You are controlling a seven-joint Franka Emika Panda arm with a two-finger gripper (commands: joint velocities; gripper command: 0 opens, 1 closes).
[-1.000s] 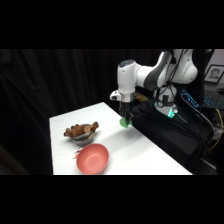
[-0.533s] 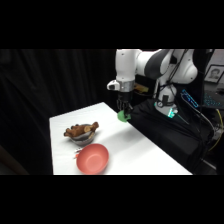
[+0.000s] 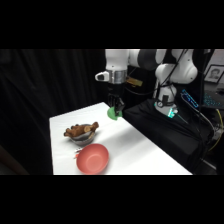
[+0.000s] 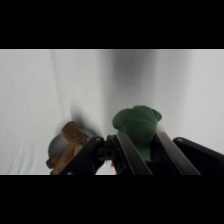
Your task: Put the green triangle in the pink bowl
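My gripper hangs above the table's far edge, shut on the green triangle, which is off the surface. In the wrist view the green triangle looks dark green and lumpy, and it sits between the two fingers of the gripper. The pink bowl rests near the table's front edge, well below and to the left of the gripper. It does not show in the wrist view.
A silver metal bowl holding brown stuff stands just behind the pink bowl, and the wrist view shows the same metal bowl at lower left. A black cloth-covered bench borders the table's right side. The arm's base stands at upper right.
The gripper has risen from the table with the green triangle in it and shifted a little to the left. Both bowls have stayed put.
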